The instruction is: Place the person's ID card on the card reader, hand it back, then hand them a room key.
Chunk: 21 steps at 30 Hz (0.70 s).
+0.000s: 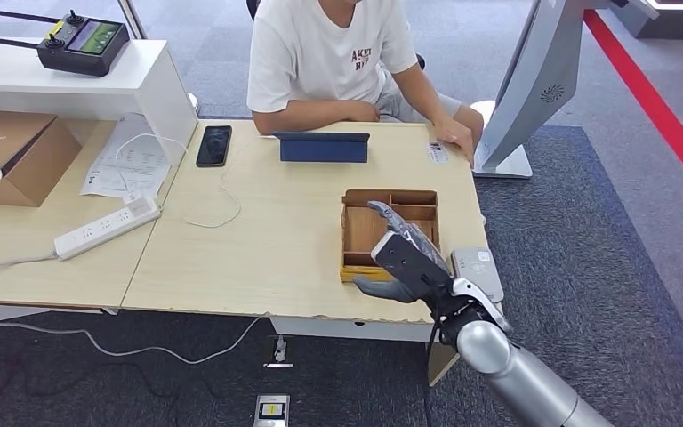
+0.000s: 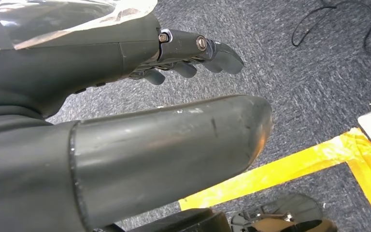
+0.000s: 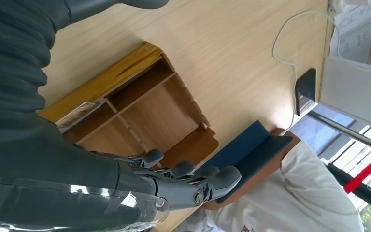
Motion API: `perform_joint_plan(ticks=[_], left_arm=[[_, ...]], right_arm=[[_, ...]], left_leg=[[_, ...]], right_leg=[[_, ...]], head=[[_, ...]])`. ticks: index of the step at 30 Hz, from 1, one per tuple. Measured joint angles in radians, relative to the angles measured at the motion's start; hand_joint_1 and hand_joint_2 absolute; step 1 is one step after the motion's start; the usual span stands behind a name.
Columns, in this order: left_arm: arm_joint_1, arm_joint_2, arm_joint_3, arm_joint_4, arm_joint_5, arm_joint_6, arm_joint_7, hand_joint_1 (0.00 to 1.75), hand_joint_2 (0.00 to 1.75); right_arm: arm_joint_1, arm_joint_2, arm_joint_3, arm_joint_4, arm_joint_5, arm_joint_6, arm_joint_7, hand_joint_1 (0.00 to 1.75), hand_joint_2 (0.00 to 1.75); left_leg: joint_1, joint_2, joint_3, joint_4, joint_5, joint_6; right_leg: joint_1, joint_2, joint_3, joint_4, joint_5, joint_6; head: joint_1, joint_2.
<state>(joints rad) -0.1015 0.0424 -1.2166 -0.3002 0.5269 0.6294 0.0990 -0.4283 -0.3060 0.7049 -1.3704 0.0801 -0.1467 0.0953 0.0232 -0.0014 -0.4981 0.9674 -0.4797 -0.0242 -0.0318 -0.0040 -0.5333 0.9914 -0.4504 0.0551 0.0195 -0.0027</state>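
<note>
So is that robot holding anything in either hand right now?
No. The right hand hovers open above the wooden box; the left hand hangs empty over the floor.

The table (image 1: 258, 240) was pale wood grain, and the compartmented tray (image 1: 389, 197) at lower centre was mid-brown wood with a yellow front edge, while the right hand (image 1: 402, 258) over it was dark grey with a silver arm behind it. The person (image 1: 329, 53) at top centre wore a white T-shirt with dark red lettering, behind a navy blue tablet case (image 1: 323, 147), a black phone (image 1: 214, 145) and a white power strip (image 1: 107, 229). The carpet (image 1: 587, 267) was mottled blue-grey with a red stripe (image 1: 654, 107) at upper right, and in the left wrist view yellow tape (image 2: 290, 164) crossed it beneath the dark grey left hand (image 2: 193, 53).
</note>
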Motion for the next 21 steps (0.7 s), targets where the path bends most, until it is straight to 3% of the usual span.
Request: perform_joint_plan(ticks=[5, 10, 12, 21], left_arm=[[0.0, 0.002, 0.0, 0.0, -0.007, 0.0, 0.006, 0.0, 0.0], [-0.002, 0.004, 0.0, 0.0, -0.019, 0.0, 0.014, 0.0, 0.0], [-0.003, 0.003, 0.0, 0.0, -0.024, 0.0, 0.016, 0.0, 0.0], [-0.008, -0.002, -0.004, 0.0, -0.036, -0.001, 0.028, 0.0, 0.0]], right_arm=[[0.075, -0.036, -0.047, -0.057, 0.127, -0.006, 0.055, 0.0, 1.75], [0.121, -0.047, -0.059, -0.073, 0.456, -0.07, 0.154, 0.0, 1.75], [0.129, -0.045, -0.058, -0.068, 0.58, -0.115, 0.179, 0.0, 1.75], [0.146, 0.011, -0.035, 0.011, 0.918, -0.228, 0.249, 0.0, 1.75]], left_leg=[[0.0, 0.0, 0.0, 0.0, 0.0, 0.0], [0.0, 0.0, 0.0, 0.0, 0.0, 0.0], [0.0, 0.0, 0.0, 0.0, 0.0, 0.0], [0.0, 0.0, 0.0, -0.001, 0.0, 0.0]], right_leg=[[0.0, 0.0, 0.0, 0.0, 0.0, 0.0], [0.0, 0.0, 0.0, 0.0, 0.0, 0.0], [0.0, 0.0, 0.0, 0.0, 0.0, 0.0], [0.0, 0.0, 0.0, 0.0, 0.0, 0.0]], head=[[0.0, 0.0], [0.0, 0.0], [0.0, 0.0], [0.0, 0.0]])
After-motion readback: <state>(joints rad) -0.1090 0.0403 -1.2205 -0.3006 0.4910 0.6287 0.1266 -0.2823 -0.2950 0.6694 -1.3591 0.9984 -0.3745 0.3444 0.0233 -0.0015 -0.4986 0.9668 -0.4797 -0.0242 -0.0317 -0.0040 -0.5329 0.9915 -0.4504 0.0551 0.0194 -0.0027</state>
